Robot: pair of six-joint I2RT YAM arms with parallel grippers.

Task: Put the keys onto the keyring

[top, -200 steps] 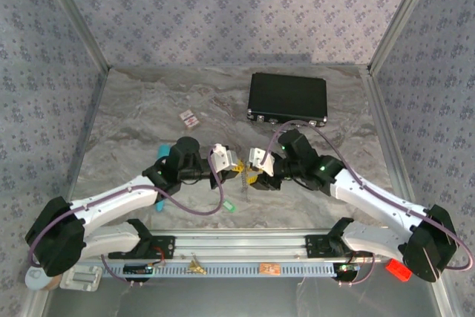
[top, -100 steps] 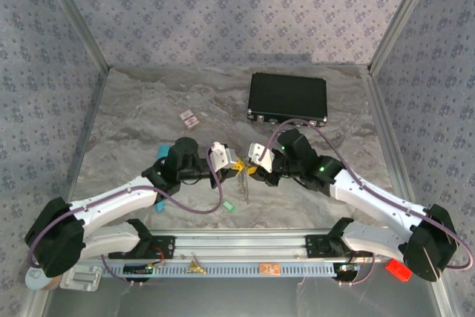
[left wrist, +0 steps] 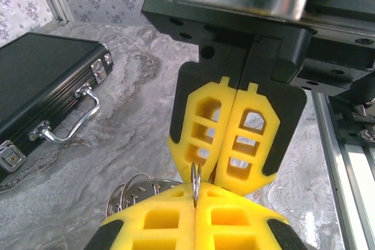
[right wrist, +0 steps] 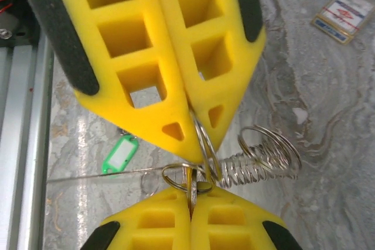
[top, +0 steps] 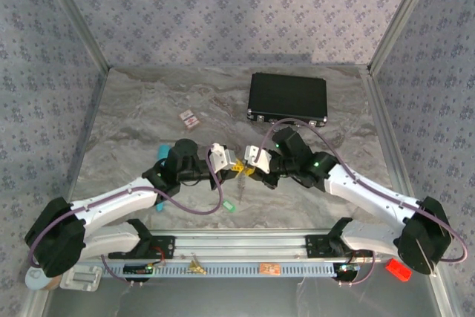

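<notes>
Marbled bench [top: 148, 120], centre: the right pincer [top: 252, 168] has just closed onto the wire loops of the keyring [right wrist: 263, 156], tip to tip with the left pincer [top: 236, 162], also clamped on it. With the ring braced between both, threading can begin; the green key [right wrist: 120, 153] tag lies loose on the bench nearby

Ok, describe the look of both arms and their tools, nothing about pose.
The left arm and right arm have white shells with black joints; a purple cable loops along each. The left tool and right tool each carry a white block and two yellow fingers with square cut-out windows, edged in black. A small green light glows on the right arm.
</notes>
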